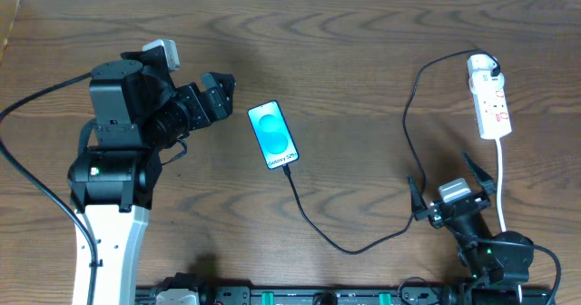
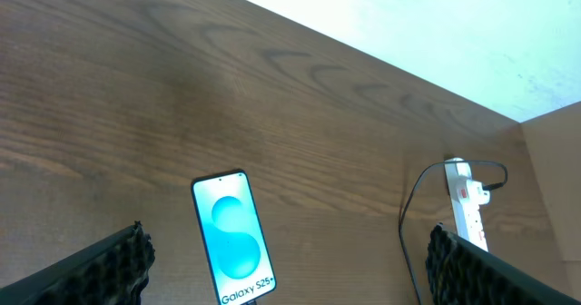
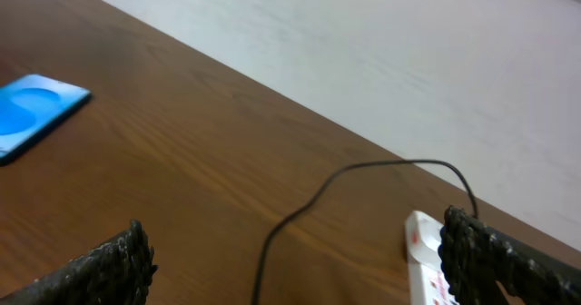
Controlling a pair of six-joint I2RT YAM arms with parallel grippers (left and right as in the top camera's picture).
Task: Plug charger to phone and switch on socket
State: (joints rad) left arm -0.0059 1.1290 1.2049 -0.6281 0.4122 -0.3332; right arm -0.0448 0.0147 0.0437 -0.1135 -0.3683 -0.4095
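Observation:
The phone [image 1: 274,134] lies screen up in the middle of the table, its blue-cyan screen lit. It also shows in the left wrist view [image 2: 234,237] and at the left edge of the right wrist view [image 3: 32,112]. The black charger cable [image 1: 349,246] runs from the phone's near end round to a white plug [image 1: 479,66] in the socket [image 1: 490,105] at the far right. The socket also shows in the wrist views [image 2: 466,210] [image 3: 428,269]. My left gripper [image 1: 218,94] is open and empty, left of the phone. My right gripper [image 1: 452,189] is open and empty, near the front right.
The socket's white cord [image 1: 500,182] runs down past my right gripper toward the front edge. A black rail [image 1: 300,296] lies along the table's front edge. A pale wall or floor shows beyond the table's far edge [image 2: 436,33].

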